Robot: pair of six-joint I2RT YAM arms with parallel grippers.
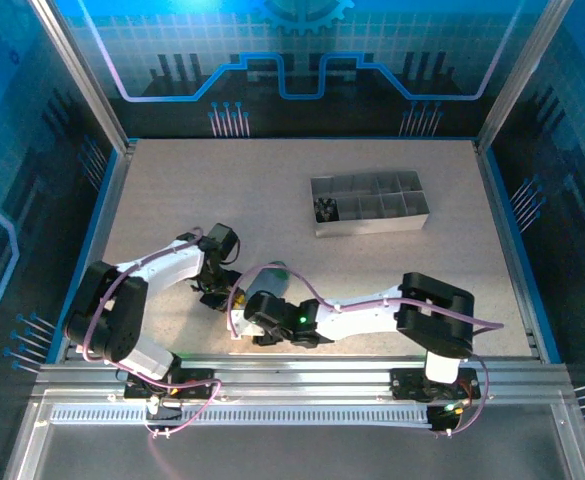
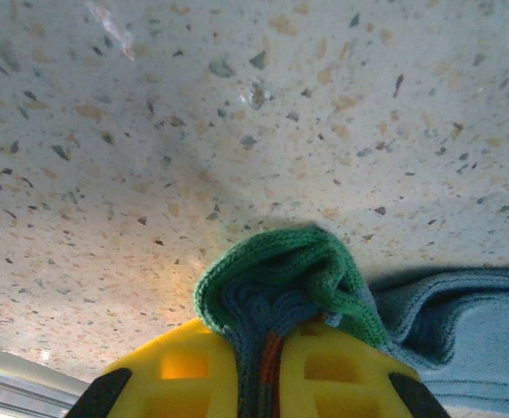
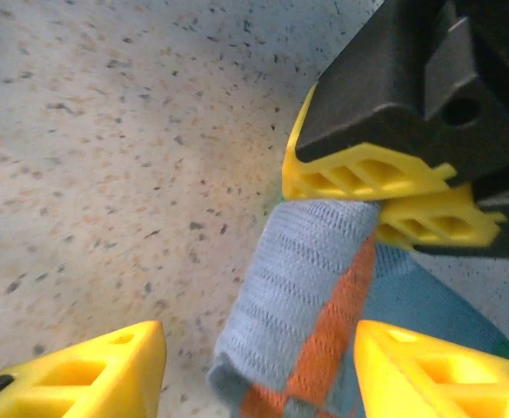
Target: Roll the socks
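Left claw (image 2: pixel 267 348): clenched on the blue-grey sock (image 2: pixel 276 279), with its green cuff bunched above my pads and an orange-red band pinched between them. Right claw (image 3: pixel 258 348): released, jaws apart on either side of the same sock. The sock lies on the tabletop (image 1: pixel 222 190), well apart from the grey tray (image 1: pixel 370 203), on the tray's near-left side. Judgement: rolling is in hand, with one end gathered. The next move calls for my right claw to close on the loose length and turn it toward the held end.

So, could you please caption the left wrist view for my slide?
Left gripper fingers pinching the blue-grey sock by its green cuff above the speckled table.
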